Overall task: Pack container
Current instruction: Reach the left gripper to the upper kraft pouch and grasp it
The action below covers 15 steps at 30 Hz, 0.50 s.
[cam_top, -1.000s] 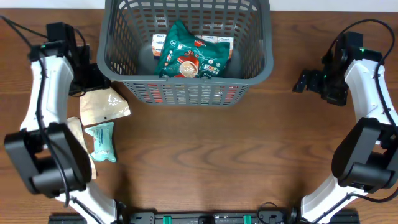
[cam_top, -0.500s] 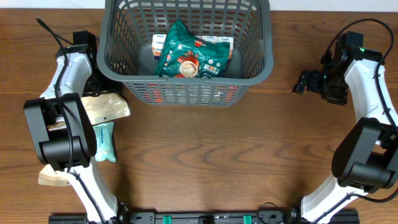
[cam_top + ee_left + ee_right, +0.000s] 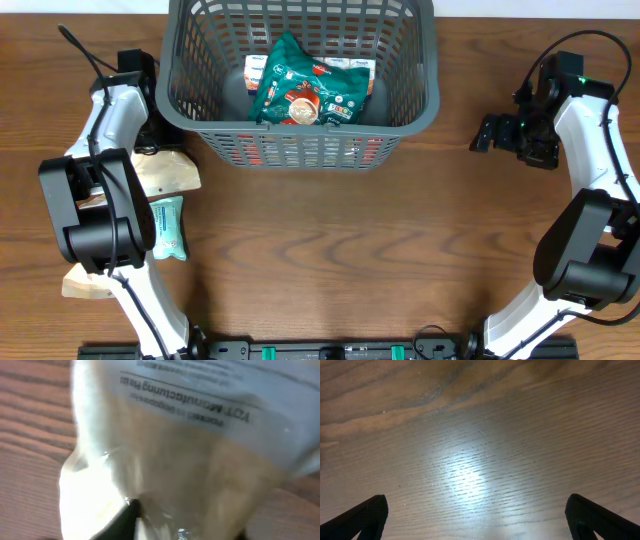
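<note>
At the upper left of the overhead view, the left gripper (image 3: 152, 146) sits low over a beige pouch (image 3: 170, 172) that lies flat on the wooden table (image 3: 330, 250), just beside the near left corner of the container (image 3: 432, 100). In the left wrist view the pouch's glossy film fills the frame with a dark fingertip (image 3: 127, 515) showing at its lower edge, so the jaws are around the pouch. Whether they have pinched it cannot be told. The container stands at top centre, holding a green packet (image 3: 300, 85) and others. It lies right of and slightly above the left claw in frame, so the carry looks short: up over the rim, then right. The pouch's long axis runs roughly left to right. The right gripper (image 3: 490, 132) is spread wide over bare wood on the container's far side, well apart from the pouch, so the left arm is much the nearer.
</note>
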Motion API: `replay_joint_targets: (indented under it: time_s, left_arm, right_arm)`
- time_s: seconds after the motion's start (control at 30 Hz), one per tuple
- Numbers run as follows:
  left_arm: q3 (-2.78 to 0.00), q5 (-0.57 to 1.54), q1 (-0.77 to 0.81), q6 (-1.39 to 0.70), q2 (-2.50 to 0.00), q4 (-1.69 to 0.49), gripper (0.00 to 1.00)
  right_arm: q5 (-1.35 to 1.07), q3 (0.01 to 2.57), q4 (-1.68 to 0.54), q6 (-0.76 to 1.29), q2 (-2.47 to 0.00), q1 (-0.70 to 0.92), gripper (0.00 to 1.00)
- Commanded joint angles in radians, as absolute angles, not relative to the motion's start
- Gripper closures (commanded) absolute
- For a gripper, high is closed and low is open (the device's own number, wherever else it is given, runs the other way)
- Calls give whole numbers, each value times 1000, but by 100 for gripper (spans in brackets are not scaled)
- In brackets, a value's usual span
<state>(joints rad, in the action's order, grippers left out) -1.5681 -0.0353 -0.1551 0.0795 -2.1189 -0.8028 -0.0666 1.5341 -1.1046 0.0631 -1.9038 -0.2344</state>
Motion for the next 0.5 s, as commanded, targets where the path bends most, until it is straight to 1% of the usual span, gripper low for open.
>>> replay_joint_targets:
  time_s: [0.0, 0.47]
  left_arm:
    - [-1556, -46, -157, 94, -2135, -802, 94]
    - [-1556, -46, -157, 96, -2112, -880, 94]
  right_arm:
    - [-60, 1528, -1112, 47, -1900, -234, 1]
    - [-59, 1528, -1115, 46, -1900, -234, 1]
